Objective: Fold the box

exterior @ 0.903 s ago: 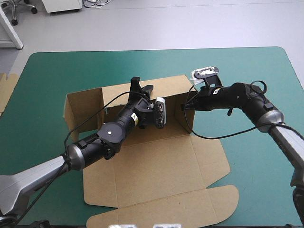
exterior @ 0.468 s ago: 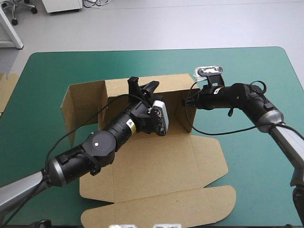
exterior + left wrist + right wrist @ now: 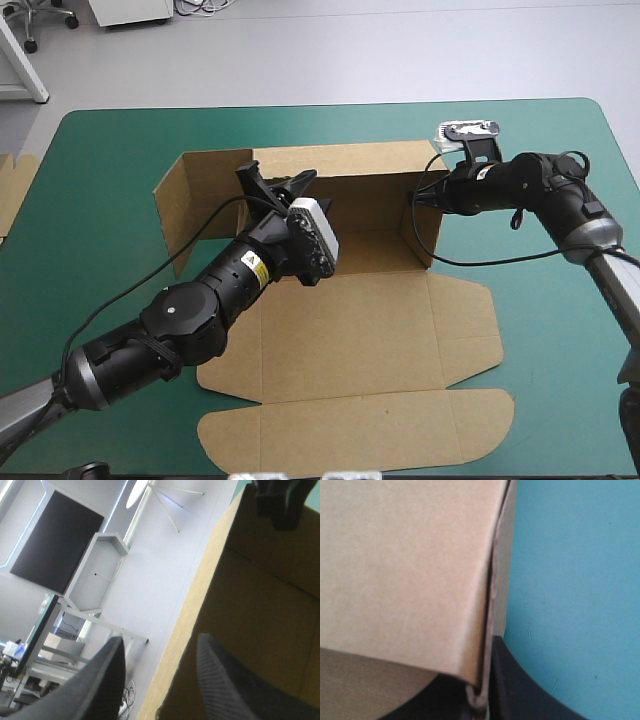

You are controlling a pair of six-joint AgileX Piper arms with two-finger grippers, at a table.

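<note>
Sitting midway on the tabletop point(image 3: 100, 150), the box point(image 3: 350, 330) runs its raised back wall point(image 3: 370, 165) crosswise; the left tool point(image 3: 277, 178) hovers near that wall's top edge, unclenched, while the right tool point(image 3: 417, 197) pinches its right-end corner.

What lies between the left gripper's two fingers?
Nothing: the box's raised far wall's top edge lies beyond the open fingers of the left gripper. The left wrist view shows it best.
</note>
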